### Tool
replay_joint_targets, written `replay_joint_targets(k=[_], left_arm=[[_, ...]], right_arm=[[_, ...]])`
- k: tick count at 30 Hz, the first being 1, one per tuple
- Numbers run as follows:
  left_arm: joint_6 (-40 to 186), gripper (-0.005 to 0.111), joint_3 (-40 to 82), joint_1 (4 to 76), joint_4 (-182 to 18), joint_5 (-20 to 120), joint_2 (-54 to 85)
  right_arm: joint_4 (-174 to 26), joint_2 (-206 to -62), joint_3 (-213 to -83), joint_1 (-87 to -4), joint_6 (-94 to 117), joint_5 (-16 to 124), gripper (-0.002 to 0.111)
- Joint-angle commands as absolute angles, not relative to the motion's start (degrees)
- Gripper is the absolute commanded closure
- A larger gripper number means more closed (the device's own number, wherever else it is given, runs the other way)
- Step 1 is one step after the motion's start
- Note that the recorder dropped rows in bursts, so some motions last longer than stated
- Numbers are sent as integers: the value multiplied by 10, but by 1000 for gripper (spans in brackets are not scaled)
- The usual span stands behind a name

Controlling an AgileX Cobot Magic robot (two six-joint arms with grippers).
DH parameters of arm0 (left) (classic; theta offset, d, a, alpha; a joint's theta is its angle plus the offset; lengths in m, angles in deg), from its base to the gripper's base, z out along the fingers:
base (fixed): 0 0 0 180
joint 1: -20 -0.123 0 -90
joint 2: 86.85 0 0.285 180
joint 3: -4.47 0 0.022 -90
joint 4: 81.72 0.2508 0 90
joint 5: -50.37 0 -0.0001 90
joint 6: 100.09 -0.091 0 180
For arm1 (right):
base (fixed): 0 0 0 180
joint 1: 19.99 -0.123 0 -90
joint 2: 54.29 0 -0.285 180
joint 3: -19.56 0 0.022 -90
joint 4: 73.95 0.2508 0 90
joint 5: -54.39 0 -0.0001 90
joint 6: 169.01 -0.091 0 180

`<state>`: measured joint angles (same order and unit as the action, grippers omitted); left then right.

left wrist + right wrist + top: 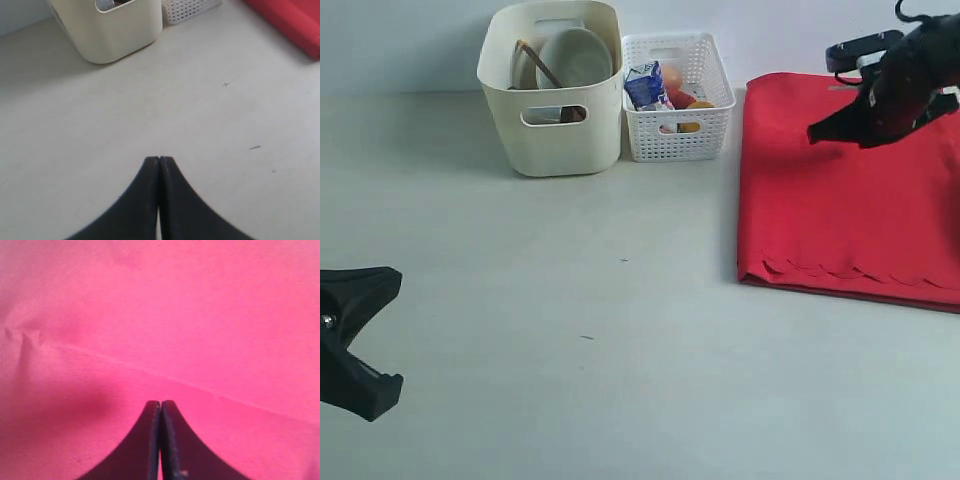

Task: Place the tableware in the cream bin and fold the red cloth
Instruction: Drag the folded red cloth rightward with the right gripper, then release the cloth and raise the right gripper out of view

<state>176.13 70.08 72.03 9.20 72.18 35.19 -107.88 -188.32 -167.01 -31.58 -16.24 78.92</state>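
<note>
The cream bin (552, 120) stands at the back left and holds the tableware: a pale bowl (574, 57), a brown plate edge and dark chopsticks (540, 62). Its wall (107, 30) also shows in the left wrist view. The red cloth (850, 190) lies folded at the right, its scalloped edge toward the front; it fills the right wrist view (160, 315). My right gripper (813, 133) hovers over the cloth's back part, shut and empty (160, 402). My left gripper (159, 158) is shut and empty over bare table, at the left edge (390, 325) of the exterior view.
A white lattice basket (677, 100) next to the bin holds a blue milk carton (644, 85) and other food. Its corner (187, 10) and the cloth's edge (290, 20) show in the left wrist view. Grey table (600, 330) spreads between the arms.
</note>
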Motion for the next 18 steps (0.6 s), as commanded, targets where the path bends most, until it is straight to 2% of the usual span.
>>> replay_joint_targets(k=[1, 5, 10, 18], left_arm=[[1763, 106, 704, 719, 95, 723, 355], [1763, 106, 704, 719, 95, 715, 355], [1763, 106, 704, 719, 95, 707, 355], [1763, 106, 704, 719, 95, 707, 355]], right_arm=[[-1070, -1841, -1682, -306, -162, 864, 108], [-1056, -1845, -1681, -285, -181, 909, 108], [-1006, -1900, -1681, -269, -174, 902, 108], [-1009, -1934, -1698, -269, -145, 758, 108]])
